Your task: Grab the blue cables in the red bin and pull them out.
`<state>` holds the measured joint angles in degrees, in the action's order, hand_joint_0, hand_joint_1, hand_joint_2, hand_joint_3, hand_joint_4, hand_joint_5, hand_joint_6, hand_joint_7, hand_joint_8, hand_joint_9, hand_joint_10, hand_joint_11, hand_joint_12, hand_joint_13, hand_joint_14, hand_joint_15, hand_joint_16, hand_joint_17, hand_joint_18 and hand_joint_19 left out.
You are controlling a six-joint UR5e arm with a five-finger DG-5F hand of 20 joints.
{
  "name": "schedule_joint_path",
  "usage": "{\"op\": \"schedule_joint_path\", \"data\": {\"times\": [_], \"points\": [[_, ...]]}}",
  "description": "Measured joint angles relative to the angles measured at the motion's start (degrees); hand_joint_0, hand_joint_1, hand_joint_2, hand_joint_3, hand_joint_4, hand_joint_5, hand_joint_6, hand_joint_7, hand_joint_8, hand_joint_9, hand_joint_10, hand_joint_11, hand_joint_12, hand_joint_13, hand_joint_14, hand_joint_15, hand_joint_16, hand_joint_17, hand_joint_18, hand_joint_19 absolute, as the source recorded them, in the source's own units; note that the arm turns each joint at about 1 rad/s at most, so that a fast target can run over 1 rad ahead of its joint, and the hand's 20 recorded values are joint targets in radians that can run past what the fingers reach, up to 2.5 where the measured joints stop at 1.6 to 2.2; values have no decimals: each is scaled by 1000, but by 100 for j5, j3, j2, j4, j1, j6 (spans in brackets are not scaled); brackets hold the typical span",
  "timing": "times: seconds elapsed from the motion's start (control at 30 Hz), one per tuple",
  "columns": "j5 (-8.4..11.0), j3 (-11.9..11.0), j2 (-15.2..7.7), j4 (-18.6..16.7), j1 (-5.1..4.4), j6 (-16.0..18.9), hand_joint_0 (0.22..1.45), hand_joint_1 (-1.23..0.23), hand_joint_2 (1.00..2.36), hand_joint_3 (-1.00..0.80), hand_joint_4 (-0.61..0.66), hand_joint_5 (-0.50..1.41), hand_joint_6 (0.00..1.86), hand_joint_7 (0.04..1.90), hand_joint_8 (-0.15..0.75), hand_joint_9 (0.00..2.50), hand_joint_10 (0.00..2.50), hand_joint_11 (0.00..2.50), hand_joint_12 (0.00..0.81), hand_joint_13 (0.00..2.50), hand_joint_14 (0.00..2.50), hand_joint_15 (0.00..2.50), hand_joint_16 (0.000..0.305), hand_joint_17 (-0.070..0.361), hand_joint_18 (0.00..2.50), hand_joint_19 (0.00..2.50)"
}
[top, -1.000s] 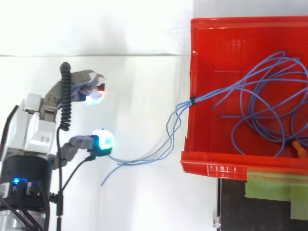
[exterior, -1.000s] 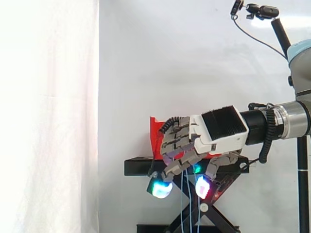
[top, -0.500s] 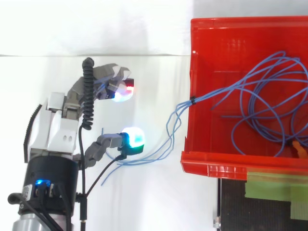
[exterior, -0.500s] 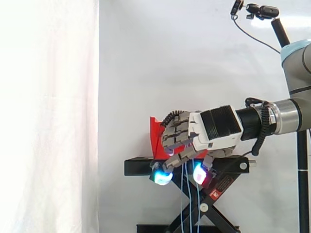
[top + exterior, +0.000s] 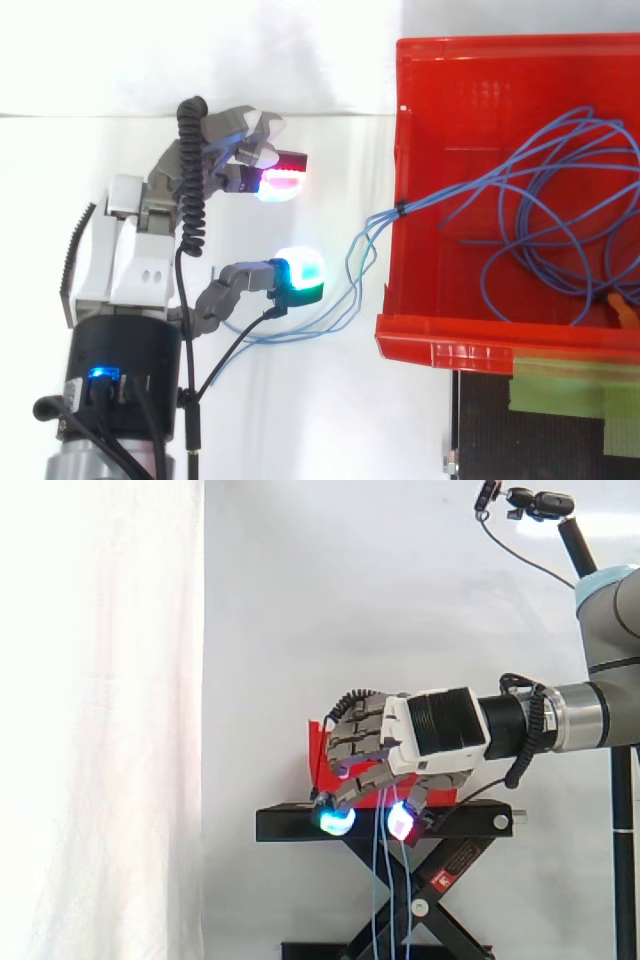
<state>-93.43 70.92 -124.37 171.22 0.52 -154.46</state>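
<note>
Thin blue cables (image 5: 540, 230) lie looped inside the red bin (image 5: 430, 350). A tied bunch of them crosses the bin's left wall, and loose ends (image 5: 350, 275) trail outside it. In the side view these ends (image 5: 378, 880) hang straight down in front of the black stand (image 5: 290, 825). My hand (image 5: 140, 260) hovers left of the bin, apart from it, open with loosely bent fingers and nothing between them. The red-glowing fingertips (image 5: 280, 185) and the green-glowing thumb pad (image 5: 298, 275) point toward the bin. From the side, the hand (image 5: 430, 740) is level with the bin (image 5: 318, 755), and the hanging ends run down just below it.
An orange object (image 5: 625, 310) peeks in at the bin's right edge. Green tape (image 5: 560, 390) marks the black stand below the bin. A white curtain hangs behind, and a camera on a pole (image 5: 540, 502) stands at the upper right of the side view.
My hand has moved closer to the bin and risen a little. Its thumb pad now lies over the trailing cable ends. The cables have not moved.
</note>
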Motion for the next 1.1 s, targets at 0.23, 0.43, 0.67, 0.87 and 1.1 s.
{"op": "schedule_joint_path", "data": {"times": [0.23, 0.43, 0.67, 0.87, 1.1], "points": [[-38, -111, 0, 21, 16, -74, 533, -1113, 1000, -1000, 26, 270, 694, 421, 307, 560, 10, 1150, 442, 558, 21, 661, 62, 140, 537, 580], [-43, -173, 0, 21, 20, -120, 462, -1105, 1000, -1000, 83, 330, 284, 550, 330, 520, 11, 1082, 462, 525, 18, 632, 69, 155, 555, 557], [-81, -216, 0, 50, 32, -210, 450, -1099, 1000, -1000, 99, 357, 133, 590, 329, 492, 13, 1019, 465, 511, 18, 620, 70, 157, 550, 554], [-103, -217, 0, 159, 48, -238, 453, -1101, 1000, -1000, 108, 397, 1, 589, 325, 463, 14, 963, 464, 484, 17, 596, 69, 156, 534, 557], [-106, -219, 0, 279, 65, -260, 477, -1090, 1000, -1000, 97, 388, 6, 537, 317, 442, 16, 926, 453, 441, 19, 572, 67, 151, 494, 554]]}}
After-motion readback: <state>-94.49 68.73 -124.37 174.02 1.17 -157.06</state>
